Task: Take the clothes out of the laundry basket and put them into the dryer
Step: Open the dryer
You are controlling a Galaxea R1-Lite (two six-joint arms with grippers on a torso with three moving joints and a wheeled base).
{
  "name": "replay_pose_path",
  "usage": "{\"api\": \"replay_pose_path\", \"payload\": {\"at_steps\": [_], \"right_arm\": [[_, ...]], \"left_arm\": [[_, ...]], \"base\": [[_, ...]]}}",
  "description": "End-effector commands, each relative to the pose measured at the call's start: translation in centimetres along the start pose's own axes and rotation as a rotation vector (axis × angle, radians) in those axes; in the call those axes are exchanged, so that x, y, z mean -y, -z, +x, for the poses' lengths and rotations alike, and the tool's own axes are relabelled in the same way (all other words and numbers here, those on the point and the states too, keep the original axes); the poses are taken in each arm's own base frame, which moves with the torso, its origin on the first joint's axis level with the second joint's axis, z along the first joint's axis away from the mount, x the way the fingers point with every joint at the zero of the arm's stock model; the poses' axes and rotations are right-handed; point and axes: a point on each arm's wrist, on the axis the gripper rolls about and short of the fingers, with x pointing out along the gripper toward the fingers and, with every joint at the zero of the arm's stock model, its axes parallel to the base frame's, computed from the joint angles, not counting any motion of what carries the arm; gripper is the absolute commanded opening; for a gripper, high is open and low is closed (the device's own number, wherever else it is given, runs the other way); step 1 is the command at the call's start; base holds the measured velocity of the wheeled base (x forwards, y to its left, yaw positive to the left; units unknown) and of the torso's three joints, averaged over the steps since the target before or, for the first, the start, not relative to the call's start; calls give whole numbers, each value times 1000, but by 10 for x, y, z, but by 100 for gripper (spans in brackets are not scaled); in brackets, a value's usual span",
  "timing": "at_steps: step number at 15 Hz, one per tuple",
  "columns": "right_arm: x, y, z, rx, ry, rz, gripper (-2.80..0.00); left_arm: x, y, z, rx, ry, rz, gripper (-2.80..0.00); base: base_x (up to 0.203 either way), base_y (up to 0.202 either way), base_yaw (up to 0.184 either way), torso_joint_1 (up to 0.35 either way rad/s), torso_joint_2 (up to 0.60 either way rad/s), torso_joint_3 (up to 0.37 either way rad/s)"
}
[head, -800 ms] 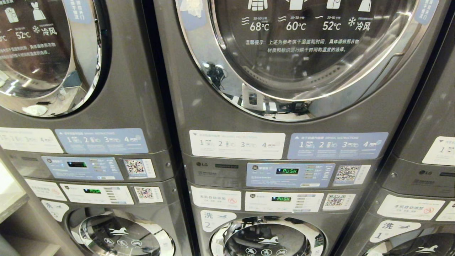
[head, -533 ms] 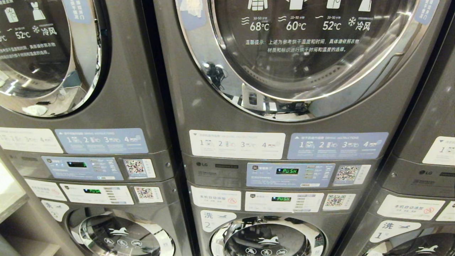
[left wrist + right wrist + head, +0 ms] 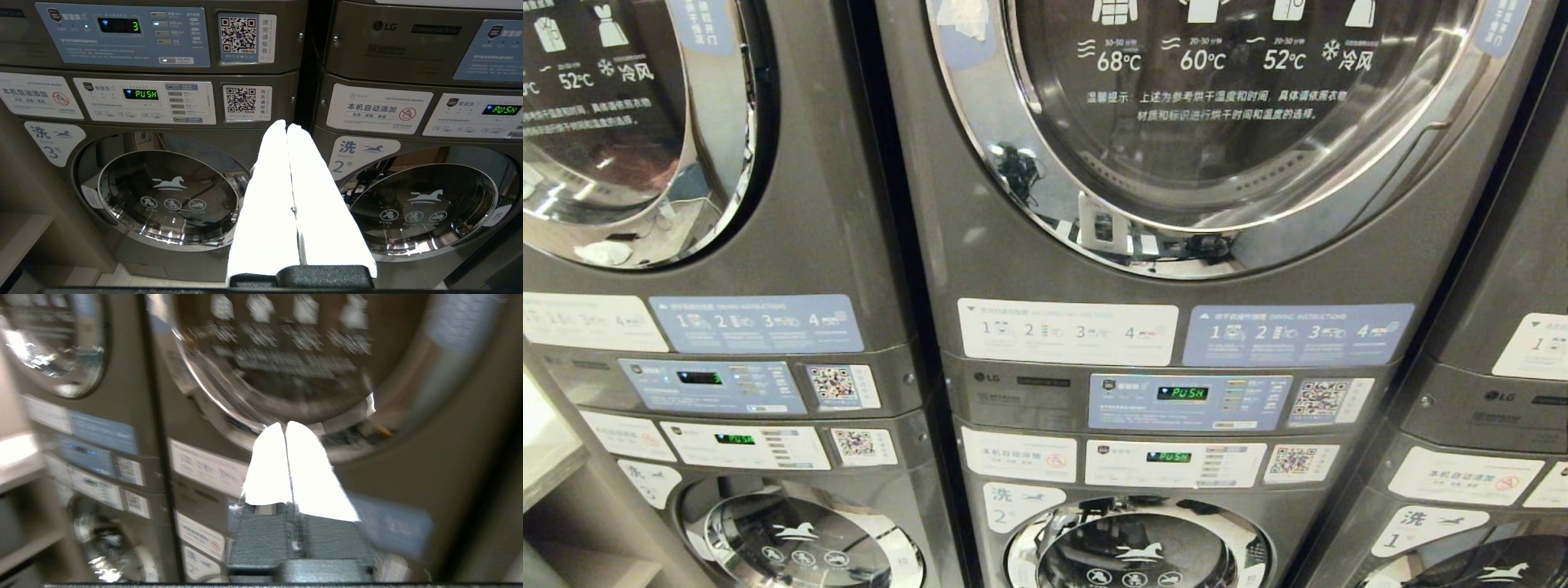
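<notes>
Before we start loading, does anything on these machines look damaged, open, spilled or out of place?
Nothing stands out. The middle dryer door is shut and intact, the washer door below it too. Labels sit straight. Both the left gripper and the right gripper are shut and empty.

Neither arm shows in the head view. The left gripper (image 3: 287, 125) points level, its two white fingers (image 3: 269, 196) pressed together with nothing between them. The right gripper (image 3: 284, 424) tilts upward, its fingers (image 3: 267, 469) likewise closed and empty.
</notes>
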Motion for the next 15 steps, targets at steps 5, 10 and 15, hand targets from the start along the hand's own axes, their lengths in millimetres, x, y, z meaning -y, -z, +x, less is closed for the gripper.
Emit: {"api": "replay_pose_path", "payload": {"at_steps": [5, 10, 15], "right_arm": [[17, 19, 248, -185, -463, 102, 0], [-57, 54, 326, -25, -551, 37, 0], [-85, 76, 352, 83, -387, 24, 0]], "left_arm": [[0, 0, 0, 0, -1, 0, -280], [0, 0, 0, 1, -1, -1, -280], [0, 0, 0, 1, -1, 0, -280]], "base": [[0, 0, 0, 0, 0, 0], [0, 0, 0, 0, 0, 0], [0, 0, 0, 0, 0, 0]]}}
